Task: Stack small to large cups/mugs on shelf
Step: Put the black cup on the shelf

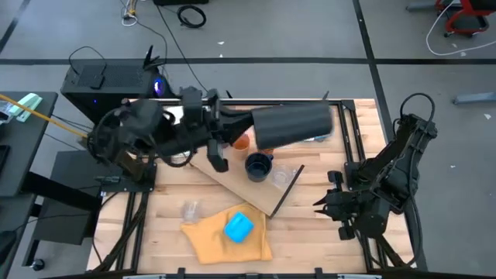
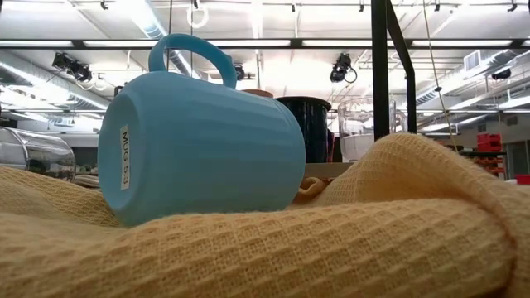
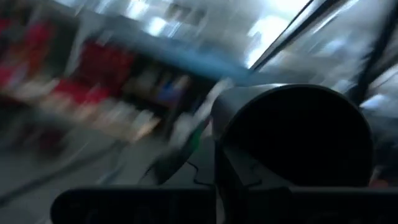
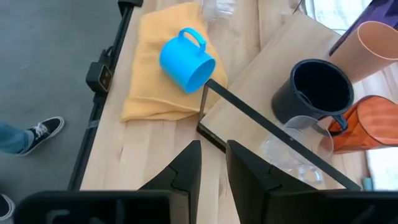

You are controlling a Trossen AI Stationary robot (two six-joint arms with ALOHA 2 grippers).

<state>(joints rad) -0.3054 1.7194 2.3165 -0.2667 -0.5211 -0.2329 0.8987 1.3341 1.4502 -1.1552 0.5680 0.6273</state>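
Lying tilted on the table, the shelf [image 1: 232, 177] carries the navy mug [image 1: 258, 166], above which the left gripper [image 1: 232, 124] pinches the black cup [image 1: 294, 124] held sideways, while right of the shelf the right gripper [image 1: 324, 203] waits, fingers slightly apart, empty.

Robotics lab or industrial workshop. Grey concrete floor [image 1: 310, 31] with loose black cables [image 1: 191, 15] around the slatted light-wood tabletop [image 1: 318, 232] on a black metal frame. Far behind: open ceiling with long strip lights [image 2: 273, 41] and exposed ducting. Black electronics box [image 1: 97, 81] sits left of the table.
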